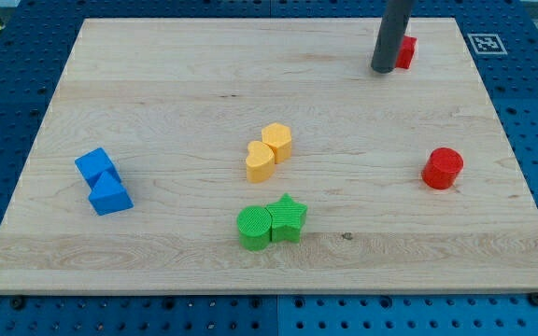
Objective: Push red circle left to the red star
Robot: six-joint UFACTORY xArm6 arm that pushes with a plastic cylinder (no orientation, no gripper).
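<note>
A single camera view is provided, taken from above and in front of a wooden board (157, 84), looking down at a slant. The whole board is seen, narrowing toward the view's top, with blue perforated table (7, 93) shown round its edges. The board is viewed from moderately near. No second view is given for comparison.

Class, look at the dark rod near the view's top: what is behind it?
A red block, probably the red star, pokes out at the rod's right by my tip. Its left part is covered, so its shape cannot be confirmed. The red circle lies apart, lower right.
</note>
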